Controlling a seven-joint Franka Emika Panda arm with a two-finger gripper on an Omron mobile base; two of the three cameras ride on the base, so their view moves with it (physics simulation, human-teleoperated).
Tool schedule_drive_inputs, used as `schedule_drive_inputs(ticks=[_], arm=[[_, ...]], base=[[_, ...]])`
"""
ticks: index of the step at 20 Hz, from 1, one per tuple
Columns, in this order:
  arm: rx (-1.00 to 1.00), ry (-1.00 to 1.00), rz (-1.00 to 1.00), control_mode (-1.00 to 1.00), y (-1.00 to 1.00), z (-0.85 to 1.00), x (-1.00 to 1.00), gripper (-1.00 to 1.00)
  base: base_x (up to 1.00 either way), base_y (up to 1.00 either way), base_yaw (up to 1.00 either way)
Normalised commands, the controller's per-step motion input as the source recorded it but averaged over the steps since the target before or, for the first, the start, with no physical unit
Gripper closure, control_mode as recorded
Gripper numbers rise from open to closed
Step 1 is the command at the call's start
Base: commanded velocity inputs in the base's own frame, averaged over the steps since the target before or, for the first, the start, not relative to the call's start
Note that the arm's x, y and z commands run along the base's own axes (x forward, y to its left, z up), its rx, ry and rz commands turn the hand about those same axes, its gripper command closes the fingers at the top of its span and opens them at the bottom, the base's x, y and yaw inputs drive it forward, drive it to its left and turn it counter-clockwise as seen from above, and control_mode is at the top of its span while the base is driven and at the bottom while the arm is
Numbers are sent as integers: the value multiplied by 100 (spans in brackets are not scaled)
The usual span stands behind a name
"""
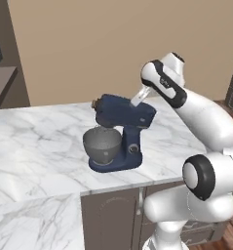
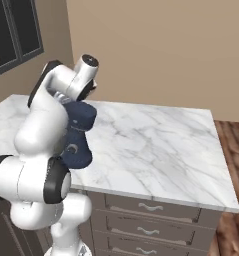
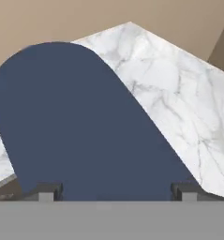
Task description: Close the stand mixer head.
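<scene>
The stand mixer head (image 1: 123,113) is a navy-blue rounded block, lying nearly level above its grey bowl (image 1: 102,141) on the marble counter. My gripper (image 1: 138,99) comes down at a slant onto the rear top of the head. From the hand, the head (image 3: 80,126) spreads wide and close between my gripper's (image 3: 117,190) two dark tips, which stand far apart, open. From the right base, the head (image 2: 81,115) and the mixer's blue stand (image 2: 76,152) peek out behind my arm.
The mixer stands near the front edge of the marble counter (image 1: 35,141), above a dark cabinet door. The counter (image 2: 156,140) spreads bare to the right of the mixer. A tan wall runs behind, with a window (image 2: 16,30) at the far left.
</scene>
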Motion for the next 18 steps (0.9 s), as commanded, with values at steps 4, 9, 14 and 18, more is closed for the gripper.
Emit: schedule_drive_inputs(ticks=[4,9,14,18], arm=[[-7,9,32,-100,100,-65,0,-100],[-12,-13,1,-100,68,60,-27,-100],[-1,-12,-14,-100,8,48,-69,-100],[0,-5,-17,-100,0,28,-70,-100]], base=[[0,0,0],[0,0,0],[0,0,0],[0,0,0]])
